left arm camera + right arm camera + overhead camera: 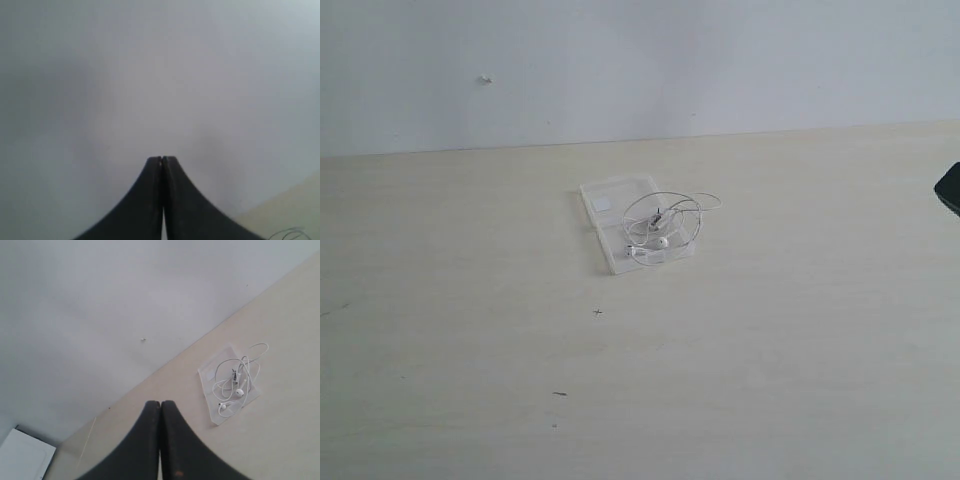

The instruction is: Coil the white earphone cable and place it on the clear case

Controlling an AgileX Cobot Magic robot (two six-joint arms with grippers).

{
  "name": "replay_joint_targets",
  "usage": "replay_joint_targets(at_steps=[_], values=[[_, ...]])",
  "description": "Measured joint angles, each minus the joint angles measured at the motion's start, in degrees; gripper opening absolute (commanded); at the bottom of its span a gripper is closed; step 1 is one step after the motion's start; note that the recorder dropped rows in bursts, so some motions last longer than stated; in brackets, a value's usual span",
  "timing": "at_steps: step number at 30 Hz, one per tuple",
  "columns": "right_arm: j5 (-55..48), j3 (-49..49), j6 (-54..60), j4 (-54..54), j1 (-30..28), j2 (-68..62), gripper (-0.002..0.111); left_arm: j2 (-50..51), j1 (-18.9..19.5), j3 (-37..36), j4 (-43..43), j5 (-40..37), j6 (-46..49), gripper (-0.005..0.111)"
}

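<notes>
Exterior view: takes in a pale wooden table (470, 350) set against a plain light wall (620, 60). Finds the clear case (620, 190) lying open and flat near the middle of the table, with a small white label (602, 203) on the half closer to the wall. Finds the white earphone cable (670, 207) gathered in loose loops on top of the case, mostly over its right part, with one loop reaching past the right edge onto the bare table. Picks out one earbud (662, 241) resting on the nearer half. Catches a dark shape (950, 188) at the right border, too cropped to identify. Left wrist view: shows the left gripper (162, 160) with its two dark fingers pressed flat against each other, pinching nothing, held up in front of the wall and well apart from the case, with only a corner of the table visible past it. Right wrist view: shows the right gripper (160, 404) likewise pressed together and gripping nothing, raised above the table and well apart from the case and the coiled cable on it. Also catches a white box (25, 460) off the far end of the table.
</notes>
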State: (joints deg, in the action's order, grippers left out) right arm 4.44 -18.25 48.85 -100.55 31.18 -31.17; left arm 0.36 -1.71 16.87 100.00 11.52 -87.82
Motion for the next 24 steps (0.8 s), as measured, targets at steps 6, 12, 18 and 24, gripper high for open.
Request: replay_joint_targets(at_steps=[6,12,18,24], values=[[0.0,0.0,0.0,0.0,0.0,0.0,0.0,-0.1,0.0,-6.2,0.2,-6.5,-1.5,0.002],[0.0,0.0,0.0,0.0,0.0,0.0,0.0,-0.1,0.0,-8.2,0.2,-7.9,-1.9,0.002],[0.0,0.0,0.0,0.0,0.0,0.0,0.0,-0.1,0.0,-9.2,0.2,-11.5,-7.6,0.002],[0.0,0.0,0.0,0.0,0.0,0.0,0.0,-0.1,0.0,-10.0,0.2,-13.8,-10.9,0.002]])
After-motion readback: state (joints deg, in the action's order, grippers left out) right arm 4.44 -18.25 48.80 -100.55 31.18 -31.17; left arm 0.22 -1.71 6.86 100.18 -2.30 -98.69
